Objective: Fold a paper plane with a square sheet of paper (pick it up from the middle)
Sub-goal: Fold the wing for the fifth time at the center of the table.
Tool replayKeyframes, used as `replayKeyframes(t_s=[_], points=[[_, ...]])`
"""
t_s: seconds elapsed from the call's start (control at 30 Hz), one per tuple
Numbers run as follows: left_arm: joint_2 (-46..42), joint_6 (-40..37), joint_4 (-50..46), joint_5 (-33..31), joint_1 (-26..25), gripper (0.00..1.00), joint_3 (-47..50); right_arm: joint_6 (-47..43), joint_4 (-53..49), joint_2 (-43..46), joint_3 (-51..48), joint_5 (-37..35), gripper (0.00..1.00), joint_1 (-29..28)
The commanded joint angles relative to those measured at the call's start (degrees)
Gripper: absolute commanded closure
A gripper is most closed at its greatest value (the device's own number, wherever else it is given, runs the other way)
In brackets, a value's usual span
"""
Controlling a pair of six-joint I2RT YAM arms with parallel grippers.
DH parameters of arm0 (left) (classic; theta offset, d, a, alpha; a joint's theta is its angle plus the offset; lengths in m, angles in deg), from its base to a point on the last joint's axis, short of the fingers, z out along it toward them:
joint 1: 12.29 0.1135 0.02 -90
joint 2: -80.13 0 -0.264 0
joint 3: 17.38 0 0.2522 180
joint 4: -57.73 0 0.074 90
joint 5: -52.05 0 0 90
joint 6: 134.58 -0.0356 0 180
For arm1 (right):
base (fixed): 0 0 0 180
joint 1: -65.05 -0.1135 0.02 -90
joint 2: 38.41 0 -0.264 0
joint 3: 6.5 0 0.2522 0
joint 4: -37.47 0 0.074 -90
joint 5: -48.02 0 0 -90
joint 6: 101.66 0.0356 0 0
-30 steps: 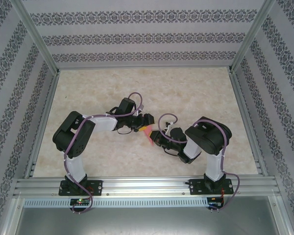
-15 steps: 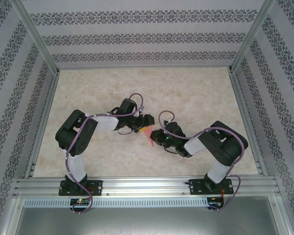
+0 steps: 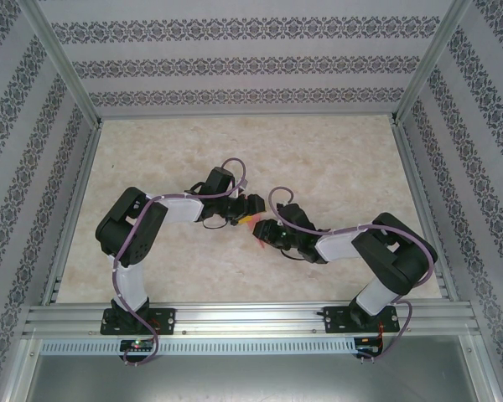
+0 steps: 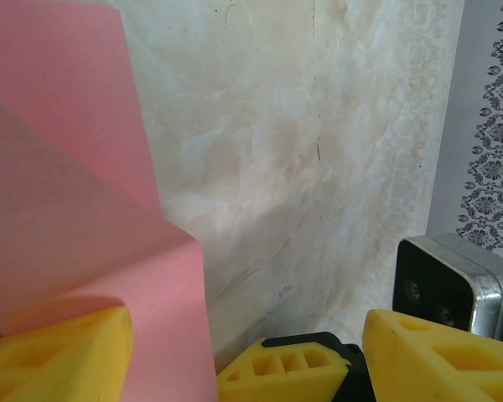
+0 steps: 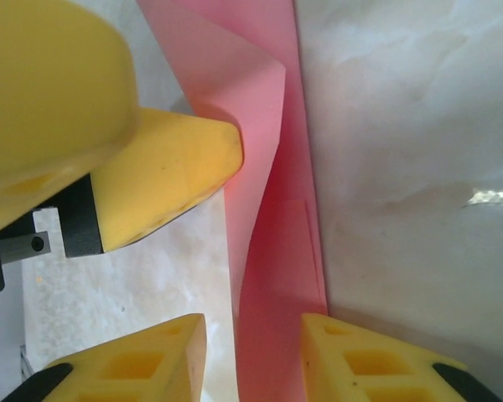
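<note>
A thin, matte pink paper sheet [image 5: 272, 109] is lying near the middle of the worktop [image 3: 235, 151], a cream, marble-veined surface with a faint sheen, boxed in by walls [image 3: 251, 63] papered in grey floral bands and by aluminium rails [image 3: 251, 316] along the near edge. The sheet is showing as a long, narrow folded shape with sharp creases; one flap is curling up off the worktop in a soft bend, while the layer under it is lying flat. The right gripper [image 5: 251, 327] is standing with its jaws spread, its blocky yellow honeycomb-moulded tips sitting on either side of the near end of the paper, which is running between them without being pinched; whether the paper is touching the right-hand tip cannot be told. The left gripper [image 4: 247, 322] is facing it from the opposite side with its jaws spread wide and bare worktop showing between them. One of its rounded yellow fingers [image 5: 172, 180] is sitting right against the raised flap, and in the left wrist view a pointed corner of the folded paper is lying just above the left-hand tip.
</note>
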Motion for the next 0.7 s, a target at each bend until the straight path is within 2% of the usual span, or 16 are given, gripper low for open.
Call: replayKeyframes(t_s=[0.0, 0.13, 0.47, 0.67], points=[[1.01, -1.48, 1.14, 0.39, -0.4, 0.27, -1.32, -4.47, -7.42, 0.66, 1.83, -2.33, 0.6, -0.88], [1.2, -1.35, 1.14, 0.58, -0.41, 0.27, -1.47, -8.03, -13.79, 1.07, 4.72, -5.56, 0.6, -1.87], [1.51, -1.04, 1.75, 1.06, -0.43, 0.27, -1.81, -15.6, -20.53, -0.58, 9.93, -11.84, 0.62, -5.16], [1.65, -1.04, 1.66, 1.36, -0.4, 0.27, -2.25, -16.39, -22.3, -1.94, 11.23, -13.08, 0.69, -5.85]])
